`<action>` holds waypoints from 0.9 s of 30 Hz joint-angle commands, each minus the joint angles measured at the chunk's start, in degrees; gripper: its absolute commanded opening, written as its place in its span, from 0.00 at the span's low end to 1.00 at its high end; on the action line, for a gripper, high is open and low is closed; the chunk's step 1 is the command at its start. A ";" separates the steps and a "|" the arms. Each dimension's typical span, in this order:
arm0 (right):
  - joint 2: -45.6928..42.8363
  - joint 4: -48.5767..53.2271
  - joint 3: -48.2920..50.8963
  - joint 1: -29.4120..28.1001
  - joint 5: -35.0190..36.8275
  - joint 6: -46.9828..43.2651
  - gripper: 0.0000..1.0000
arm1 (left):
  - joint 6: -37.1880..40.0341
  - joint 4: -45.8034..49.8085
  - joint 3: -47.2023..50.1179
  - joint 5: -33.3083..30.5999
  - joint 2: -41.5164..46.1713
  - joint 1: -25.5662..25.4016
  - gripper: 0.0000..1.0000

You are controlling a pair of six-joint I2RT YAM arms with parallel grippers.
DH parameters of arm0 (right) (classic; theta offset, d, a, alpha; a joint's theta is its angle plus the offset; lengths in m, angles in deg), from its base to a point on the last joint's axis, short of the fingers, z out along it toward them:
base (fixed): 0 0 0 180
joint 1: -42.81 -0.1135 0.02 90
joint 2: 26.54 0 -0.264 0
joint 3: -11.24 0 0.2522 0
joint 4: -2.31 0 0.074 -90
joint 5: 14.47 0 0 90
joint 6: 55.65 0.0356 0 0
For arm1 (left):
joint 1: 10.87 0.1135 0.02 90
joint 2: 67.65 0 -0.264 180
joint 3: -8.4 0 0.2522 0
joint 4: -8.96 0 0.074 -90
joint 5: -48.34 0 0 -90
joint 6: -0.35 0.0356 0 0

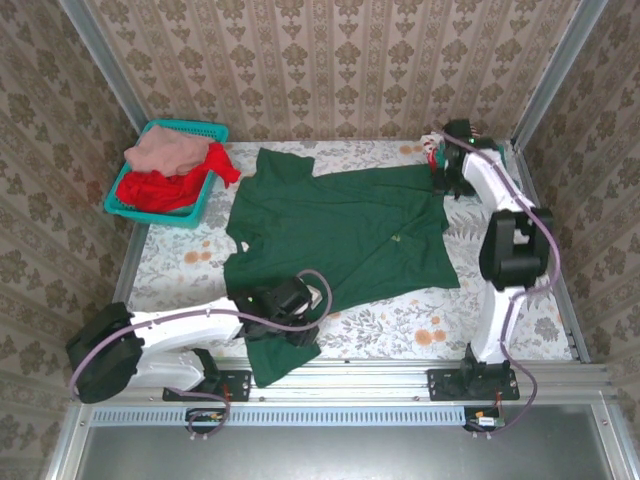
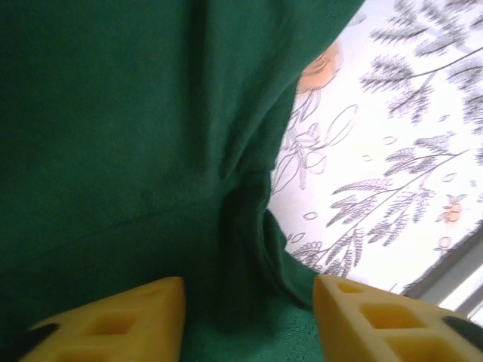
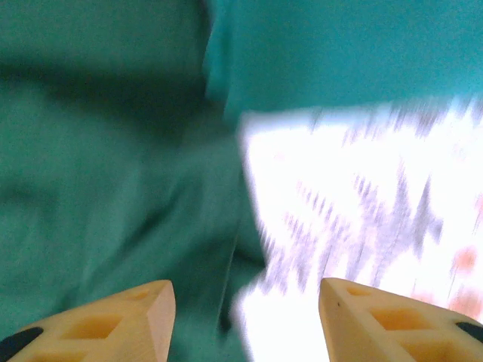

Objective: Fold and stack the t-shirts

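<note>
From above: dark green t-shirt [image 1: 345,230] laid out flat across the middle of the floral worktop [image 1: 500,340], collar to the left, hem to the right. One sleeve pointing to the far edge, the other reaching the near edge. Left tool [image 1: 292,330] down low over that near sleeve, black wrist covering part of the cloth. Right tool [image 1: 441,182] stretched to the far right corner of the hem. Hard to tell from this height how wide either pair of jaws stands. At the far left corner, a teal mesh basket [image 1: 205,130] holding a red t-shirt [image 1: 170,192], with a dusty pink t-shirt [image 1: 165,152] heaped on top of it and a red sleeve spilling over the rim toward the green one.

From the left wrist: left tool [image 2: 249,324] spread, two yellow fingers [image 2: 113,324] well apart at the bottom of the picture. Dark green cloth lying between and beyond them, nothing pinched. Puckered folds running up the middle where sleeve meets body. Curved edge of the cloth to the right, bare flowered worktop past it, a strip of metal rail in the lower right corner.

From the right wrist: picture smeared by motion blur. Right tool [image 3: 245,324] likewise spread, yellow fingers [image 3: 106,324] far apart and gripping nothing. Green cloth under the left finger and across the top, pale patterned worktop under the right one. Edge of the shirt running down between the two fingers.
</note>
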State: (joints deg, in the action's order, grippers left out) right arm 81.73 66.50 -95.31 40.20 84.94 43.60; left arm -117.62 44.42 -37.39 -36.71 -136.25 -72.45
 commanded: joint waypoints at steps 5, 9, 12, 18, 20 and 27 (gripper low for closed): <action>-24.01 -10.97 32.80 -14.41 -3.06 15.36 0.53 | 3.67 -1.95 -10.09 1.17 4.87 12.21 0.79; -19.38 -11.45 35.80 -14.27 -0.55 17.02 0.54 | 2.30 -3.03 -16.60 -2.43 -3.56 24.30 0.84; -15.13 -10.39 36.57 -13.33 -1.94 18.76 0.52 | 2.18 -1.14 -25.01 -3.04 -15.68 31.06 0.83; -19.80 -14.11 46.86 -15.04 -6.57 24.75 0.54 | 1.95 0.52 -44.53 -1.63 -38.32 39.10 0.82; -21.21 -12.77 48.02 -16.15 -5.79 25.26 0.55 | 1.45 2.01 -52.72 -1.40 -46.34 41.02 0.82; -30.61 -4.71 45.43 -19.08 -1.66 26.50 0.55 | 1.55 11.95 -83.39 2.90 -70.98 45.58 0.76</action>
State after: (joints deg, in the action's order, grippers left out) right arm 56.53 56.58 -47.62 22.99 81.29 67.84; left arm -115.74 48.99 -112.93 -36.14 -202.24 -28.06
